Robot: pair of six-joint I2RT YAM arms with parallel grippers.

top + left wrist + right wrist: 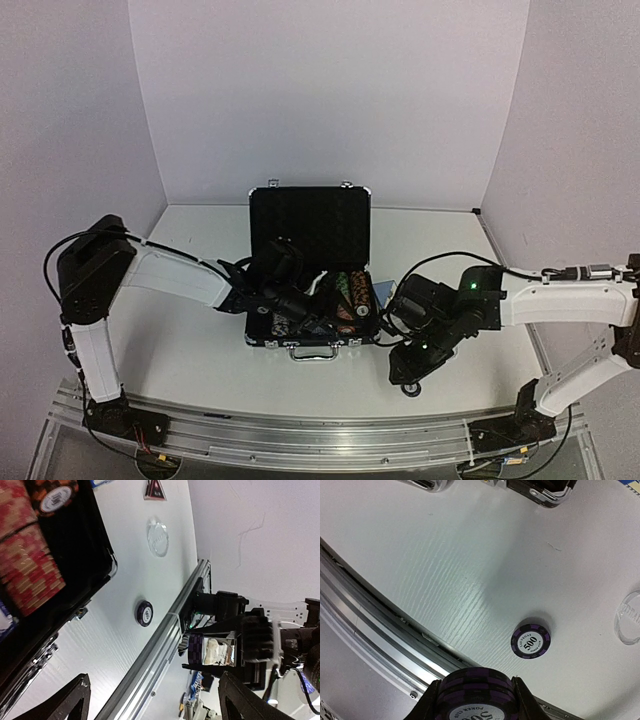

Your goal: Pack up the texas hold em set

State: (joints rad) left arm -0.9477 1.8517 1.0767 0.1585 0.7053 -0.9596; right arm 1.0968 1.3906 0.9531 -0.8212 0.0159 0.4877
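1. From above, the black briefcase (pixel 310 215) with silver edges stands open in the middle of the white table (pixel 200 340), its lid upright. My left gripper (pixel 303 312) hangs over the tray and hides much of it. Striped chip rows (pixel 350 295) show beside it. My right gripper (pixel 410 372) sits low over the table, just right of the case handle. It is too dark here for me to tell how its jaws stand.
2. From my left wrist, my left fingers (pixel 65 700) are dark wedges at the bottom corners, spread wide with nothing between them. Ribbed red-and-cream chips lie in the case, cut off at the left edge. On the table lie a clear round disc (pixel 157 536), a dark triangular button (pixel 155 489) cropped at the top, and a single purple chip (pixel 145 613).
3. From my right wrist, my fingers (pixel 432 702) are clamped on a stack of purple chips (pixel 477 685), which is cut off at the bottom. The single chip, marked 500, lies flat on the wood-grained surface. The disc is half out of frame. An aluminium rail (pixel 370 615) crosses the lower left.
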